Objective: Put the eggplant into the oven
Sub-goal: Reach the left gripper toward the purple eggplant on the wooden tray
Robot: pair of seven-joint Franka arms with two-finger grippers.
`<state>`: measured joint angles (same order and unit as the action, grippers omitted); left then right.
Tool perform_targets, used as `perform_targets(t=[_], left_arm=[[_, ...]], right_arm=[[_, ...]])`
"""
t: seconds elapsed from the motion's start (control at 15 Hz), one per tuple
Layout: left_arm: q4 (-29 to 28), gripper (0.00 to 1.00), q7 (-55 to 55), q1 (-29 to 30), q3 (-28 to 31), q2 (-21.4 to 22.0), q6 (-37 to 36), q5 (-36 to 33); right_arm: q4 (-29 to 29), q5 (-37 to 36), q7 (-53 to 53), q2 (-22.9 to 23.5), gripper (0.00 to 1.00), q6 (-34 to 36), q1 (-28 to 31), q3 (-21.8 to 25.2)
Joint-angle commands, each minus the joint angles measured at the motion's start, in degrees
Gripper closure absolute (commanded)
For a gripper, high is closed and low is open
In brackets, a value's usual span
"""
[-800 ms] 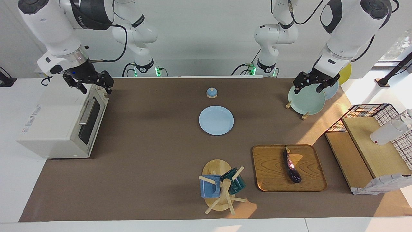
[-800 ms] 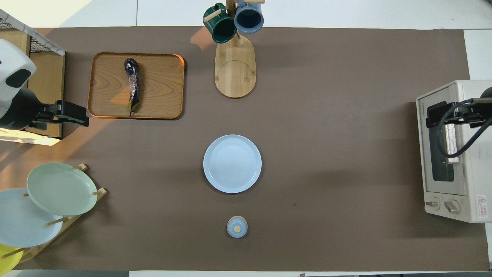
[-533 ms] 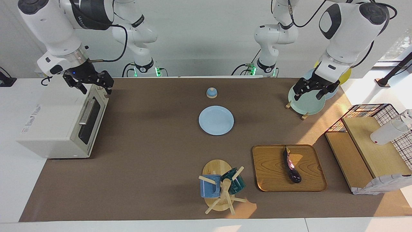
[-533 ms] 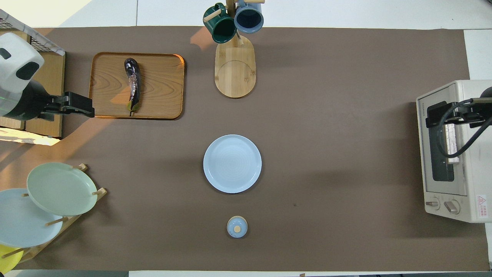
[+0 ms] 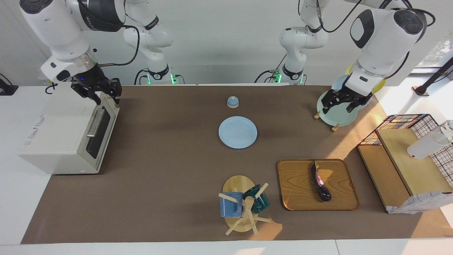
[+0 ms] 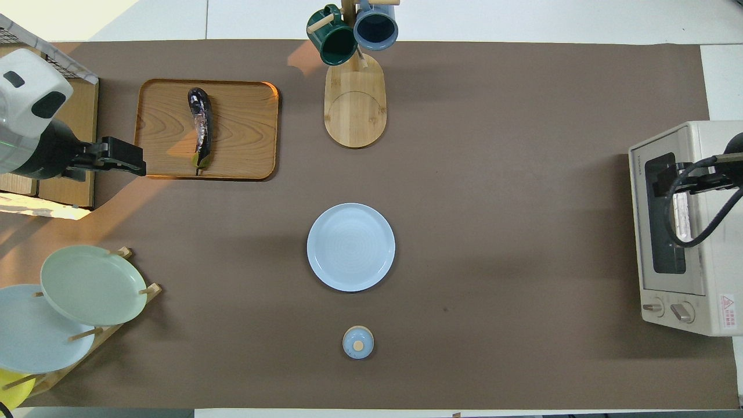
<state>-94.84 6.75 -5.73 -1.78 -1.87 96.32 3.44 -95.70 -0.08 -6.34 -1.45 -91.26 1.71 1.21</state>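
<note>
The eggplant point(image 5: 320, 182) is long and dark purple. It lies on a wooden tray point(image 5: 300, 187) toward the left arm's end of the table, and shows in the overhead view point(image 6: 200, 126) on the tray point(image 6: 244, 128). The oven point(image 5: 63, 131) stands at the right arm's end with its glass door shut; it also shows in the overhead view point(image 6: 711, 232). My left gripper point(image 5: 338, 106) is open and empty in the air; from above it point(image 6: 136, 165) sits beside the tray's edge. My right gripper point(image 5: 105, 95) is open and empty over the oven's top front edge point(image 6: 662, 183).
A blue plate point(image 5: 238, 132) lies mid-table with a small blue lidded pot point(image 5: 232, 102) nearer to the robots. A mug tree point(image 5: 242, 207) with two mugs stands beside the tray. A plate rack point(image 5: 336, 115) and a wire basket with wooden shelf point(image 5: 407, 159) stand at the left arm's end.
My left gripper has moved away from the robots' side, toward the tray. My right gripper has begun to close over the oven's front edge. Nothing else moved.
</note>
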Motion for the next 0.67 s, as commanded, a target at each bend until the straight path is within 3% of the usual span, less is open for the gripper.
perform_targets(t=[0.0, 0.33, 0.6], left_arm=[[0.27, 0.00, 0.19, -0.60, 0.37, -1.54, 2.19, 0.34], [4.04, 0.00, -0.33, -0.69, 0.37, -11.99, 8.25, 0.08], [4.13, 0.00, -5.33, -0.69, 0.37, -19.38, 18.44, 0.08]], right_arm=[[-5.01, -0.36, -2.72, -2.68, 1.00, -3.74, 0.49, 0.28], [-14.59, -7.99, 2.03, -5.41, 1.00, -12.26, 2.24, 0.46], [-17.59, -11.51, 2.20, -4.88, 1.00, -15.26, 4.18, 0.46]])
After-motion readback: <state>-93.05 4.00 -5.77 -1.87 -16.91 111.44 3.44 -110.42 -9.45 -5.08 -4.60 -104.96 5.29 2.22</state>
